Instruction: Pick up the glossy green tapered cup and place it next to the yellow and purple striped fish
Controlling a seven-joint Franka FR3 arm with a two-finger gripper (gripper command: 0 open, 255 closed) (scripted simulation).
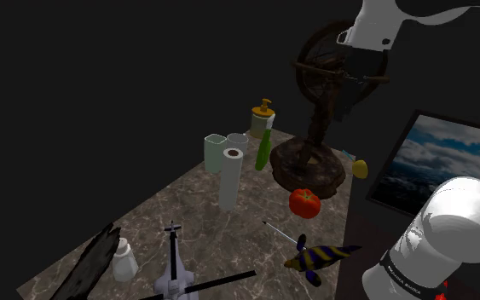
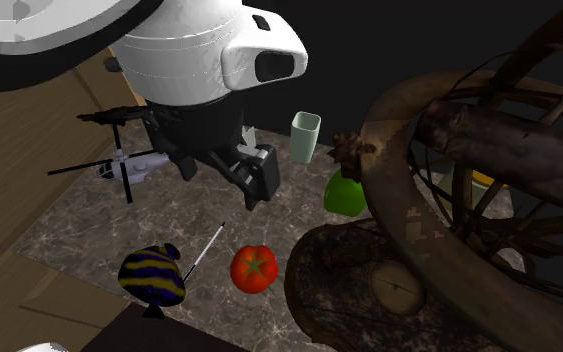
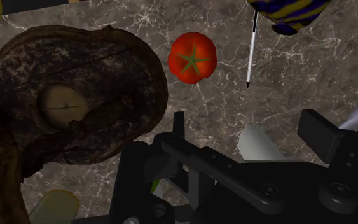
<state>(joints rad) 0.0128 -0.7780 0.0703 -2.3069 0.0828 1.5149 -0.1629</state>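
The end effector is hanging released above the marbled desk, its two black fingers standing wide apart with nothing between them. In the second exterior view it is hovering at about 11 o'clock of the red tomato.

The glossy green cup is sitting on the desk well apart from the round base of the brown globe stand, at the base's 9 o'clock in the shoulder view. In that view it is standing at roughly 10 o'clock of the tomato.

The yellow and purple striped fish is resting near the desk's edge at about 6 o'clock of the tomato, well apart from the cup. A thin white rod is lying between fish and tomato.

A paper roll is standing at the cup's 5 o'clock, and a grey toy helicopter is sitting at the roll's 7 o'clock.
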